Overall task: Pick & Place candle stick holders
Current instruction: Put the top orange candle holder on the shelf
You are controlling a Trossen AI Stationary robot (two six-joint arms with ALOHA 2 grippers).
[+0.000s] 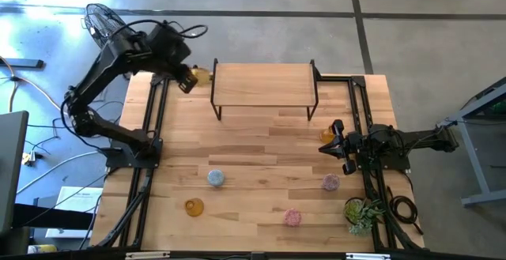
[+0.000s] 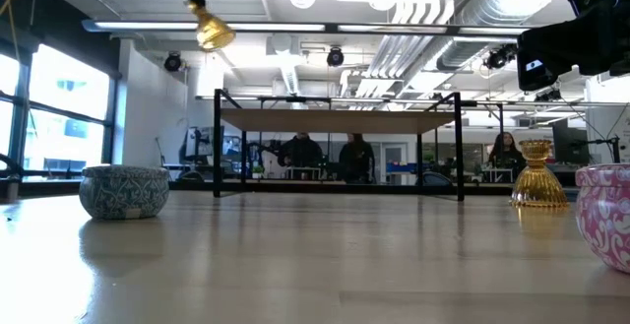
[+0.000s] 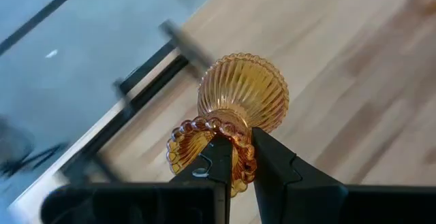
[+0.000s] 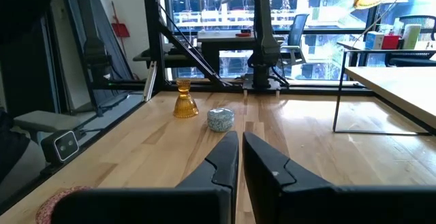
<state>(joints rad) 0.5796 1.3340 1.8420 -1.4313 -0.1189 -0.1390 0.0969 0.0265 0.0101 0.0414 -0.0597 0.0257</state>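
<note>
My left gripper (image 1: 190, 79) is shut on an amber glass holder (image 1: 202, 76), high above the table by the far left corner of the wooden riser (image 1: 265, 84); it also shows in the low view (image 2: 213, 32). My right gripper (image 4: 240, 149) is shut and empty near the table's right edge. It is beside a second amber holder (image 1: 326, 136) that stands upright on the table (image 2: 538, 174). A pale blue holder (image 1: 216, 178), a third amber holder (image 1: 194, 207) and two pink holders (image 1: 330, 182) (image 1: 292, 217) stand on the near half of the table. My left gripper pinches the beaded rim of the amber holder's top cup between its two fingers. The ribbed foot (image 3: 245, 91) points away beyond the fingertips. The holder is lifted clear of the table and tilted (image 2: 213, 32).
The wooden riser on black legs stands at the table's far middle. A green potted plant (image 1: 360, 212) sits at the near right corner. Black frame rails run along both table sides. People show in the room beyond the table (image 2: 354, 157).
</note>
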